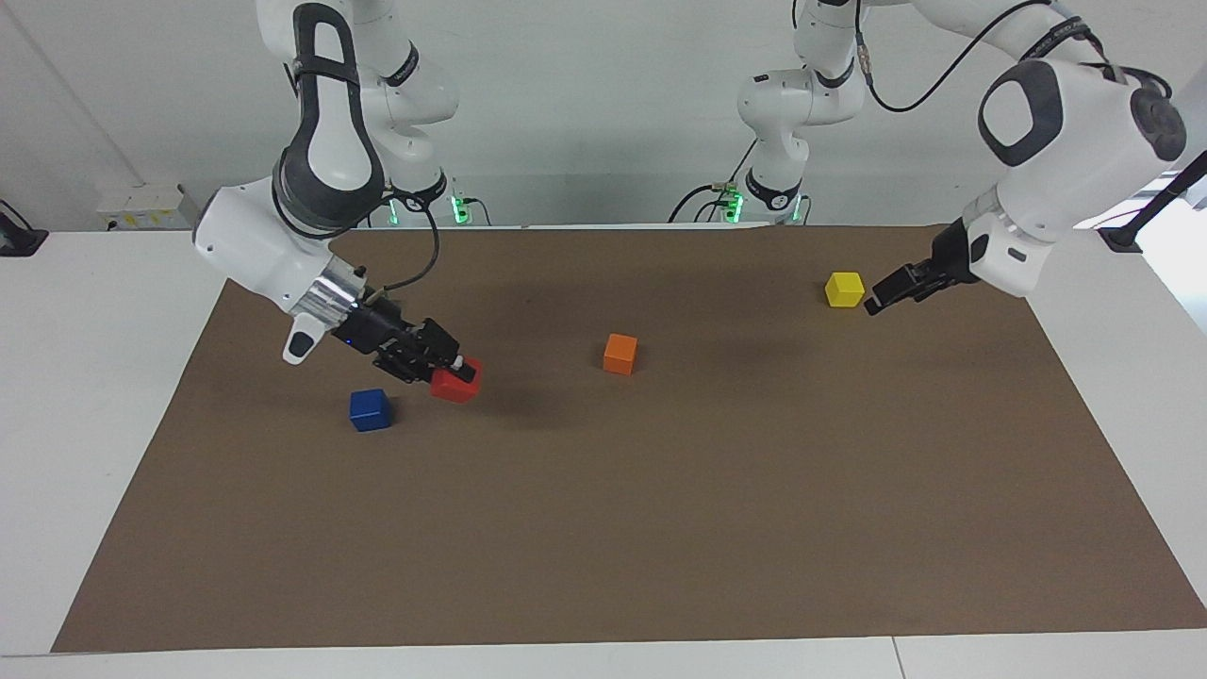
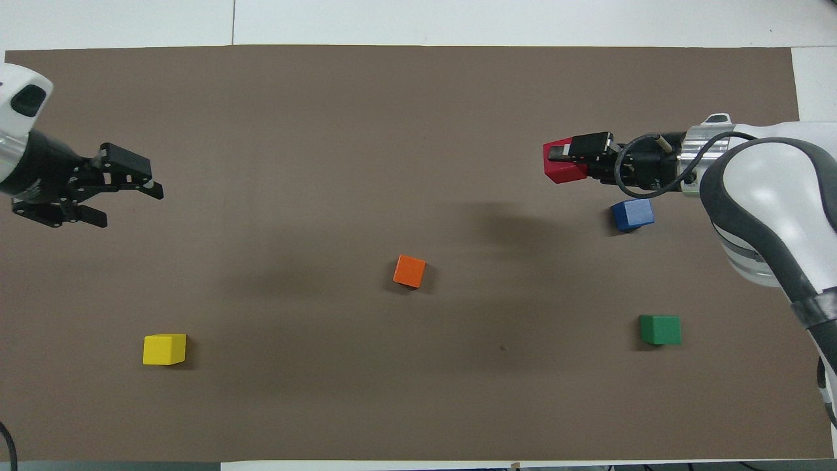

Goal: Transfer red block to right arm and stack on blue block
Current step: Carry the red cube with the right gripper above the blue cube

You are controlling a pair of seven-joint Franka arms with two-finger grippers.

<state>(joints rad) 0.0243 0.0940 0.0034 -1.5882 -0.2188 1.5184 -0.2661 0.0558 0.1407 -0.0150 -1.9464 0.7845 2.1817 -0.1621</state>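
My right gripper (image 1: 454, 369) is shut on the red block (image 1: 458, 381) and holds it tilted high above the brown mat. The red block is close beside the blue block (image 1: 370, 409), not over it, and slightly toward the table's middle. In the overhead view the red block (image 2: 560, 165) sits between the right gripper's (image 2: 566, 156) fingers, and the blue block (image 2: 632, 214) lies on the mat by the wrist. My left gripper (image 1: 881, 301) is open and empty, raised over the mat at the left arm's end; it also shows in the overhead view (image 2: 129, 207).
An orange cube (image 1: 620, 354) lies near the mat's middle. A yellow cube (image 1: 844, 289) lies by the left gripper, toward the left arm's end. A green cube (image 2: 660, 329) lies nearer to the robots than the blue block; the facing view hides it. The brown mat (image 1: 603, 528) covers the table.
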